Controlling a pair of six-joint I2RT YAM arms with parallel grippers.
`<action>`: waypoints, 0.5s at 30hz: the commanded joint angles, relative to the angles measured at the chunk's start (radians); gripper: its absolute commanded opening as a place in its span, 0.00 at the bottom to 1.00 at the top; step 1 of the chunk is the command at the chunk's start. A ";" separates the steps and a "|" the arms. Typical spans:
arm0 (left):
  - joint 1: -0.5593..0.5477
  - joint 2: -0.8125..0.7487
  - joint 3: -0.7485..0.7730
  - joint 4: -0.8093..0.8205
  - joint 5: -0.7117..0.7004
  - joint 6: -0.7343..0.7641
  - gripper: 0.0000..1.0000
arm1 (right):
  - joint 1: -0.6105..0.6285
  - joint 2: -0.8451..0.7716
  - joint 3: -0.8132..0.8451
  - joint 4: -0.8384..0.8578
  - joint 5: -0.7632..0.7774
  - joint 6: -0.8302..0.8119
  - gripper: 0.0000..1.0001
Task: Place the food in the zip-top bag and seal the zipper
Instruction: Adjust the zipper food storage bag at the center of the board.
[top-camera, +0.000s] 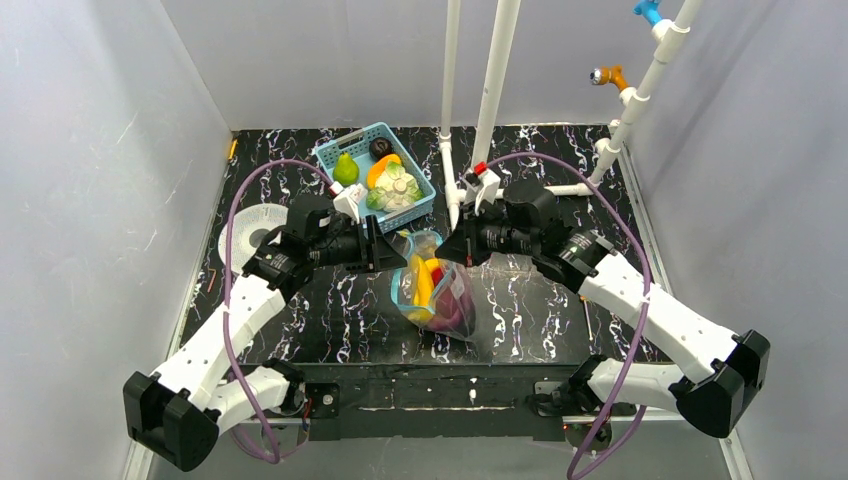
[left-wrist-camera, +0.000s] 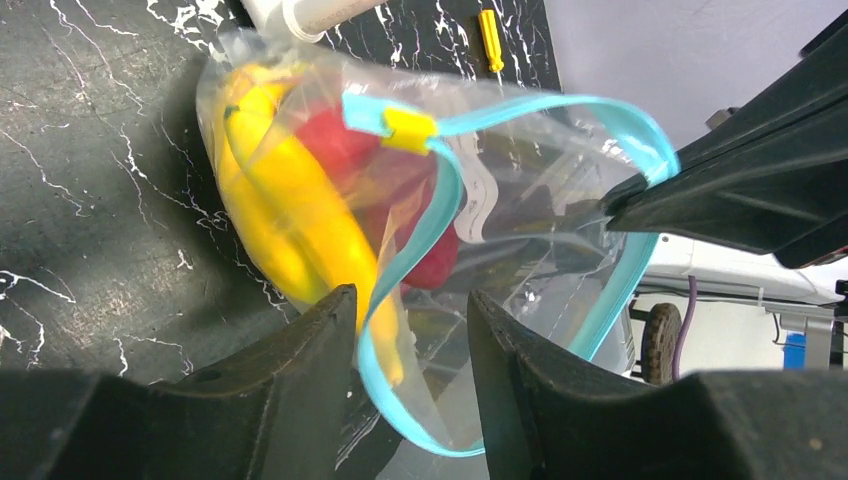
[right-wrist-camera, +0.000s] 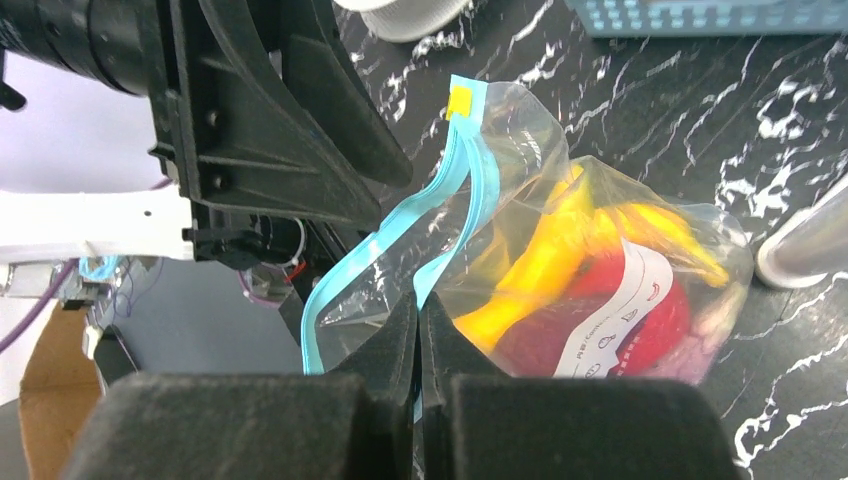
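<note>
You see banana (left-wrist-camera: 280, 210) and apple (left-wrist-camera: 335, 145) blurred through the bag (left-wrist-camera: 540, 180); right gripper (right-wrist-camera: 420, 330) clamps the zipper (right-wrist-camera: 395, 225), left gripper (left-wrist-camera: 410, 300) gapes around it.

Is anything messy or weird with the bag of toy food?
Nothing has spilled: the banana and apple are inside the zip-top bag. The odd bit is the zipper. Its blue strip bends in wavy loops and the mouth gapes open, with the yellow slider at one end. The right gripper pinches the strip.
</note>
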 joint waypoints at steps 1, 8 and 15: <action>-0.002 0.018 -0.053 0.066 0.044 -0.017 0.45 | 0.016 -0.020 -0.029 0.081 -0.008 0.002 0.01; -0.028 -0.011 -0.118 0.142 0.085 -0.066 0.53 | 0.041 -0.017 -0.034 0.078 0.008 -0.001 0.01; -0.046 0.006 -0.116 0.181 0.072 -0.067 0.43 | 0.066 0.010 -0.008 0.054 0.003 -0.039 0.01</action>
